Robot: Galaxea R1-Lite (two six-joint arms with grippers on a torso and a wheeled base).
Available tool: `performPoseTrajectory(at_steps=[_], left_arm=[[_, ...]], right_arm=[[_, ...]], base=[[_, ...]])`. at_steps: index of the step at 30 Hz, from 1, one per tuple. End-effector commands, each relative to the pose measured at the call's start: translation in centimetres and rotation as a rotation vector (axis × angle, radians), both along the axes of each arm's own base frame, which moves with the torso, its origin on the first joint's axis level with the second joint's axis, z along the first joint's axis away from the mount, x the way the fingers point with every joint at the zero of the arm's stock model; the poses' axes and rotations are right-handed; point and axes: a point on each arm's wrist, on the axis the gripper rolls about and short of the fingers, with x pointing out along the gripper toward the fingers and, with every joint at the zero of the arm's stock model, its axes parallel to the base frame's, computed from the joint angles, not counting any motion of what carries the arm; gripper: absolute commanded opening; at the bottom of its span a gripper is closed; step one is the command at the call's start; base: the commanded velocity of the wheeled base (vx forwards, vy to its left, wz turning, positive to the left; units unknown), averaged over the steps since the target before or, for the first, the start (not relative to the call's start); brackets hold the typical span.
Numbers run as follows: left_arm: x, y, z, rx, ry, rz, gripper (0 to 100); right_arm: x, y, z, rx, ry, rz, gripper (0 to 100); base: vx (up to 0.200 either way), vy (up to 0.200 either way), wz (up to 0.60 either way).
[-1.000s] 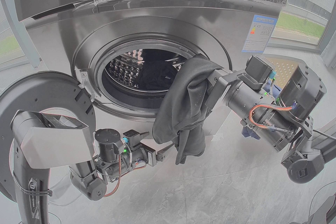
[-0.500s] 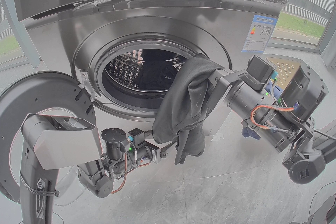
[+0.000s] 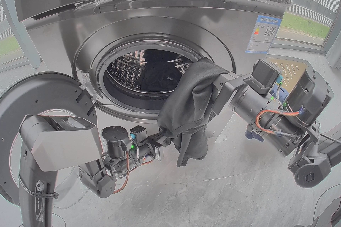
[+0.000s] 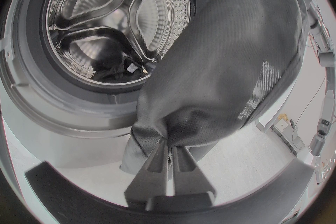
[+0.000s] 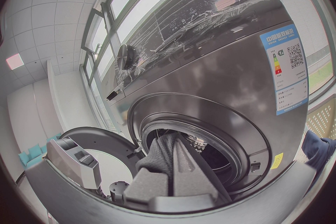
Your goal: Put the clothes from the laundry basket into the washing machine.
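A dark grey garment hangs in front of the right rim of the washing machine's drum opening. Its top is draped over my right gripper, which is shut on the cloth. Below, my left gripper is shut on the garment's lower hem, with its fingers pinching the fabric. Another dark piece of clothing lies inside the drum. The laundry basket stands behind my right arm with a blue cloth in it.
The washer's round door is swung wide open to the left, close behind my left arm. The grey tiled floor lies open in front of the machine. Windows run behind the machine.
My left gripper moved slightly to the hanging garment and shut on its lower hem. The right arm shifted slightly right with the garment.
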Motion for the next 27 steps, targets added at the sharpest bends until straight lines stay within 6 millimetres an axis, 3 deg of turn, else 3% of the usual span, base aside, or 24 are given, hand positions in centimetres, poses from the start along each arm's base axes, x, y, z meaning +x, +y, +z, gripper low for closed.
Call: performPoseTrajectory(at_steps=[1,6,7,8,13,17,19,27], left_arm=[[-2.0,1.6,4.9,-0.047,-0.071,0.007,0],[-6.1,4.0,9.3,-0.075,-0.124,0.000,0],[-6.1,4.0,9.3,-0.075,-0.124,0.000,0],[-7.7,4.8,10.5,-0.087,-0.142,-0.007,0],[-10.5,7.0,13.4,-0.152,-0.196,-0.010,0],[-11.4,7.9,14.6,-0.197,-0.216,-0.006,0],[-12.2,9.2,16.3,-0.260,-0.252,-0.024,0],[-11.7,10.3,17.0,-0.265,-0.288,0.004,0]], right_arm=[[-0.4,-1.1,-0.9,-0.034,0.032,-0.014,0],[-1.1,-2.4,-3.3,-0.107,0.102,-0.018,0],[-1.1,-2.4,-3.3,-0.107,0.102,-0.018,0],[-1.3,-2.7,-4.0,-0.129,0.122,-0.005,0],[-2.5,-3.7,-6.5,-0.170,0.212,0.033,0],[-2.8,-4.0,-6.9,-0.173,0.226,0.036,0],[-2.9,-4.6,-7.3,-0.167,0.216,0.045,0],[-1.5,-5.4,-6.8,-0.153,0.189,-0.010,0]], base=[[0.000,0.000,0.00],[0.000,0.000,0.00],[0.000,0.000,0.00],[0.000,0.000,0.00],[0.000,0.000,0.00],[0.000,0.000,0.00],[0.000,0.000,0.00],[0.000,0.000,0.00]])
